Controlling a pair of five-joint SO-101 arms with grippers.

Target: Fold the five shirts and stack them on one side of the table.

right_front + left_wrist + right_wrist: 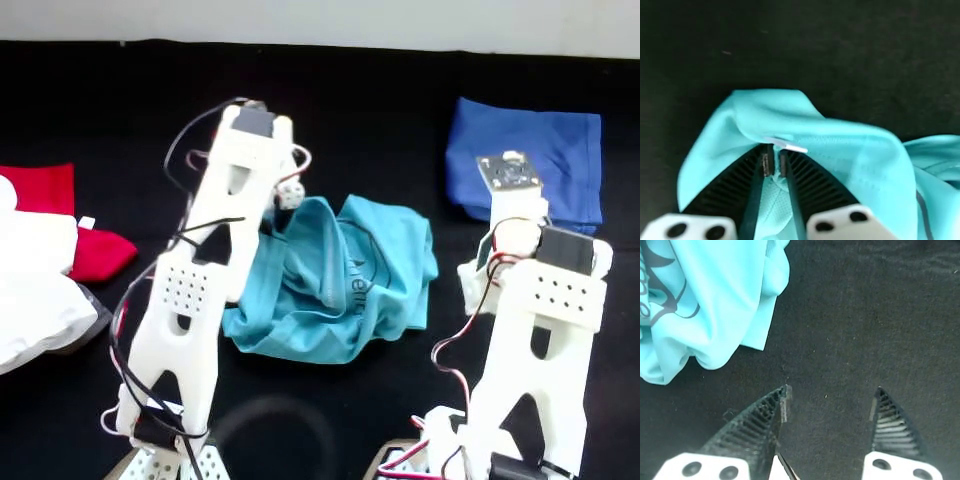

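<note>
A crumpled teal shirt (345,280) lies in the middle of the black table. My left gripper (774,162) is shut on a fold of that teal shirt (840,150), near its white label; in the high view the left arm (215,270) stands over the shirt's left side. My right gripper (831,402) is open above bare black cloth, with the edge of the teal shirt (715,305) lying apart from it. The right arm (535,320) stands to the right of the shirt. A folded blue shirt (530,160) lies at the back right.
At the left edge lie a red shirt (60,225) and a pile of white cloth (35,290). The black table cover (380,90) runs bare along the back and between the teal shirt and the blue one.
</note>
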